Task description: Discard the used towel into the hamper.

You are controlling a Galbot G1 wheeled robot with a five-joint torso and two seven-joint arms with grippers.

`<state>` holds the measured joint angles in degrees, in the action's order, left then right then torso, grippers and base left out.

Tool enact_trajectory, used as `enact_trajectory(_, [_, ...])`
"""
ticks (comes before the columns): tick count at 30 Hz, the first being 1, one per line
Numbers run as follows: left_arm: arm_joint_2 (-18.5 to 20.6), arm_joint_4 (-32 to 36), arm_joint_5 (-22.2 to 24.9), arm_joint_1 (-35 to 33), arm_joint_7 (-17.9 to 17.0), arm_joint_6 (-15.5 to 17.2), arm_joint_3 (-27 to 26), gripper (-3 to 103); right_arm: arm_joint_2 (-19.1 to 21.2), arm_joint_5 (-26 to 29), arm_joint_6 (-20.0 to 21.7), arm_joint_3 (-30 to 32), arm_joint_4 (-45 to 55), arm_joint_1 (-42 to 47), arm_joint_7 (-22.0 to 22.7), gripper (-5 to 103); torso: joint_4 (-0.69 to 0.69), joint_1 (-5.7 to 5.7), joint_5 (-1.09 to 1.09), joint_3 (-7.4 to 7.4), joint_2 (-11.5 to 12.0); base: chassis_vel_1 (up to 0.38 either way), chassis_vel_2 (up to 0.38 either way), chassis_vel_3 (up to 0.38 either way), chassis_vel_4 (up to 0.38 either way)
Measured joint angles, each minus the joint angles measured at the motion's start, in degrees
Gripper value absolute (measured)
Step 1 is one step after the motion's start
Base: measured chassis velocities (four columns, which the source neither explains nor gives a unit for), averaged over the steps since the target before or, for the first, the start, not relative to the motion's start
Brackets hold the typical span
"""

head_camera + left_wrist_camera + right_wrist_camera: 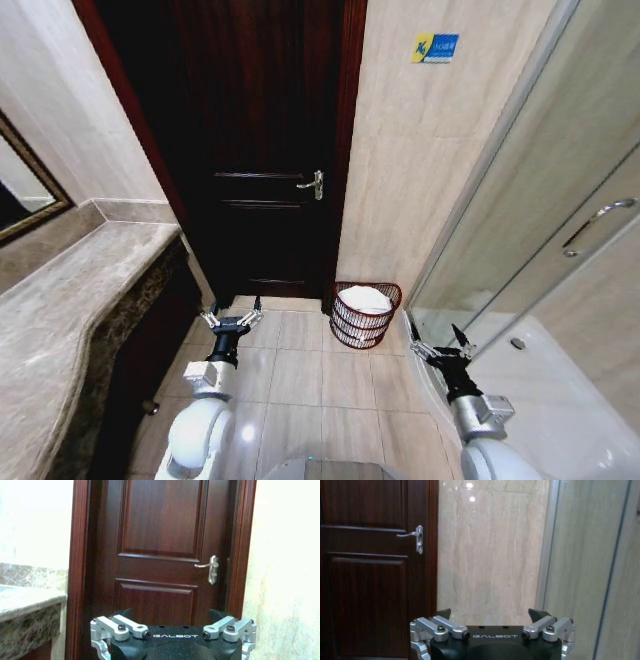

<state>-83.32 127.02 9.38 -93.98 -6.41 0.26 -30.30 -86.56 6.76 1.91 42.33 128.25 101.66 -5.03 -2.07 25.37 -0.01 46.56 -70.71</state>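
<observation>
The hamper (364,314) stands on the tiled floor (300,375) against the beige wall, just beside the lower corner of the dark wooden door (255,150), on the side of the door that carries the metal handle (313,184). It is a round red-brown wire basket that narrows toward its base, and a white towel (365,298) lies inside it, filling the upper part up to the rim. The left claw (231,314) is held level well above the floor, to the door side of the hamper and apart from it, with its fingers spread open and nothing between them; in the left wrist view the left claw (170,615) points at the door with its two dark tips wide apart. The right claw (432,337) hangs on the other side of the hamper, a little nearer the robot, close to the glass shower partition (520,200), also spread open and empty; in the right wrist view the right claw (490,614) faces the beige wall between the door and the partition frame. Neither claw touches the hamper or the towel. A marble table (70,300) runs along the wall on the far side of the door from the hamper.
</observation>
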Motion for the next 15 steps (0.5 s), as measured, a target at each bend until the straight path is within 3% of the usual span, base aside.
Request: enact_trajectory(15, [-0.58, -1.50, -0.93, -0.63, -0.98, -0.61, 0.95, 100, 0.17, 1.09, -1.58, 0.87, -1.37, 0.88, -0.52, 100, 0.01, 0.00, 0.01, -0.01, 0.02, 0.079, -0.087, -0.076, 0.087])
